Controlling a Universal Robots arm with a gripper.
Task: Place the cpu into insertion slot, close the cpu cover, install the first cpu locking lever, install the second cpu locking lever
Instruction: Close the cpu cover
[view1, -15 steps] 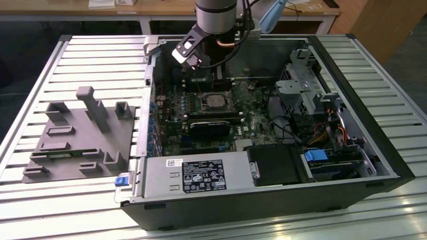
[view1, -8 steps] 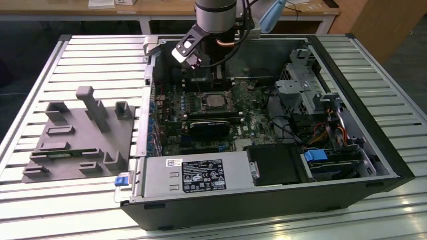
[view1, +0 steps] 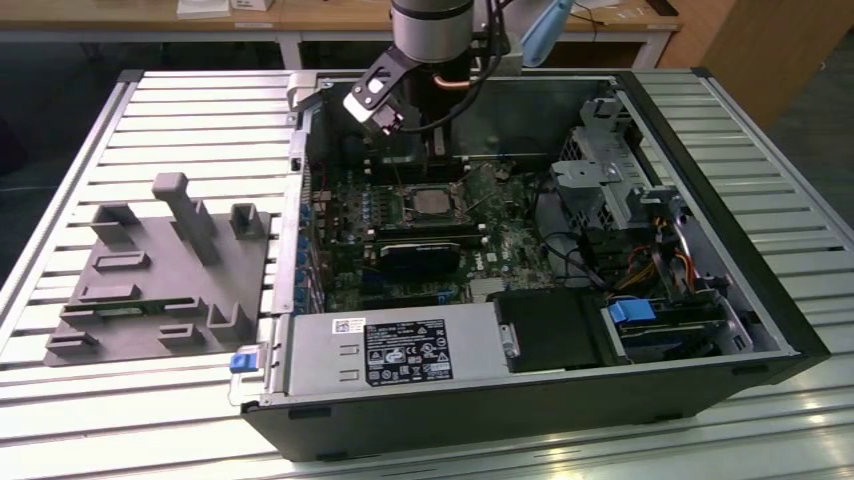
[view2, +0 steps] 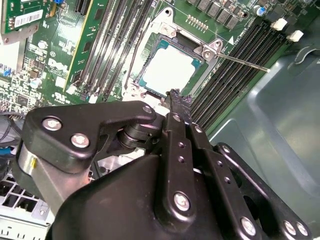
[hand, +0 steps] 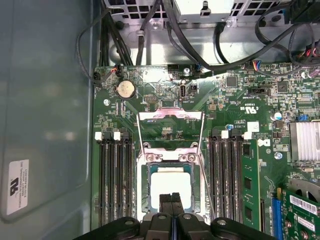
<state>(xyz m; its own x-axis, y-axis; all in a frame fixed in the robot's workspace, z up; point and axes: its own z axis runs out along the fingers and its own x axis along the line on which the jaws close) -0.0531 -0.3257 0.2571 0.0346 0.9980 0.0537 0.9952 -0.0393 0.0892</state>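
No print is sharp enough to read. A black label (view1: 407, 352) with white symbols and fine lines stands on the power supply (view1: 320, 365) at the near side of the case, with a small pale tag (view1: 350, 323) just beside it. In the first wrist view a white sticker (hand: 18, 187) bearing a dark mark sits on the case wall (hand: 45, 100), and a barcode strip (hand: 301, 202) on a green card (hand: 292, 225) — all illegible. The cpu (hand: 171, 187) glares white — no marking to make out.

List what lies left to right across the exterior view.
From the exterior view's left: grey fixture → cpu → drive cage → case wall.
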